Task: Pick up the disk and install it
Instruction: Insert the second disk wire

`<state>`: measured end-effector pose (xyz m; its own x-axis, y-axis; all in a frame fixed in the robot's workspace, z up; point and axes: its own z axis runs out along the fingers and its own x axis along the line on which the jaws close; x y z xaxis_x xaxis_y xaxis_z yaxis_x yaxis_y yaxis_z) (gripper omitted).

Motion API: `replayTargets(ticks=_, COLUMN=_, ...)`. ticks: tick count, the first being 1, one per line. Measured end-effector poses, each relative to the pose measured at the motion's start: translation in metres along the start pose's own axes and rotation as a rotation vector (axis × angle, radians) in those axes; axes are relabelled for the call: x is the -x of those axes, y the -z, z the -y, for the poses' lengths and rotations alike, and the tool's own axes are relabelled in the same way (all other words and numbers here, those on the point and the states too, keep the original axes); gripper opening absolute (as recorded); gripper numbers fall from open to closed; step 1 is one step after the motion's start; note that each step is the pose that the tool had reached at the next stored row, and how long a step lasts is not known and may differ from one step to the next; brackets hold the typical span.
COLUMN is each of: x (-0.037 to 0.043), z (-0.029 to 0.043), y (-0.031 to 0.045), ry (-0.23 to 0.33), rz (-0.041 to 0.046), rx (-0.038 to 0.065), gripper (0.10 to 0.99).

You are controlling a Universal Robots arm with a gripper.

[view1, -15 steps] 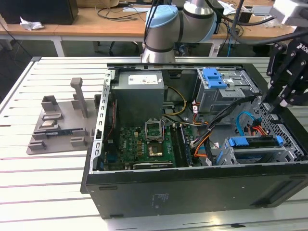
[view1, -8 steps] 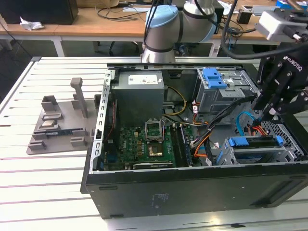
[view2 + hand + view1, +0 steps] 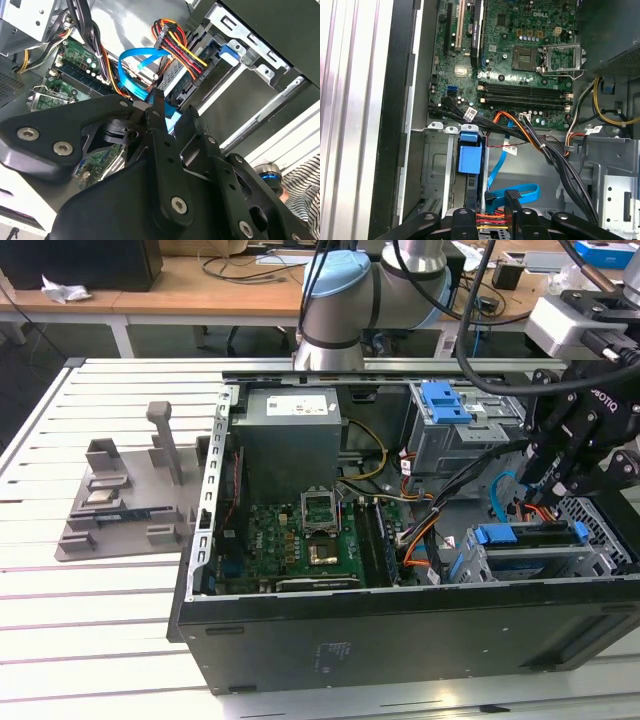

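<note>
Disk (image 3: 530, 540) seated in drive bay, blue bracket showing; gripper (image 3: 540, 498) just above, empty, fingers narrowly apart.

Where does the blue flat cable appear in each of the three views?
Exterior view: the blue cable is at that view's right, beside the gripper.
Second wrist view: it loops beside the red-and-yellow wires.
First wrist view: it trails across the computer case floor.
Shared landmark: the green circuit board.

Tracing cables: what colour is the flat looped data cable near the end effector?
Blue flat cable, clearest in the second wrist view.
</note>
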<state>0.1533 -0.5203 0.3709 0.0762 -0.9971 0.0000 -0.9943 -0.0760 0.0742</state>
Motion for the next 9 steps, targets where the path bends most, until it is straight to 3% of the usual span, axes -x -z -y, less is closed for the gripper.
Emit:
replayTargets(ticks=3, x=0.0000, z=0.0000, y=-0.0002, ry=0.000, rz=0.0002, rx=0.000, gripper=0.361)
replayTargets(ticks=4, x=0.0000, z=0.0000, y=-0.0002, ry=0.000, rz=0.0002, rx=0.000, gripper=0.220)
replayTargets(ticks=5, x=0.0000, z=0.0000, y=-0.0002, ry=0.000, rz=0.0002, rx=0.000, gripper=0.161)
replayTargets(ticks=9, x=0.0000, z=0.0000, y=-0.0002, ry=0.000, rz=0.0002, rx=0.000, gripper=0.161)
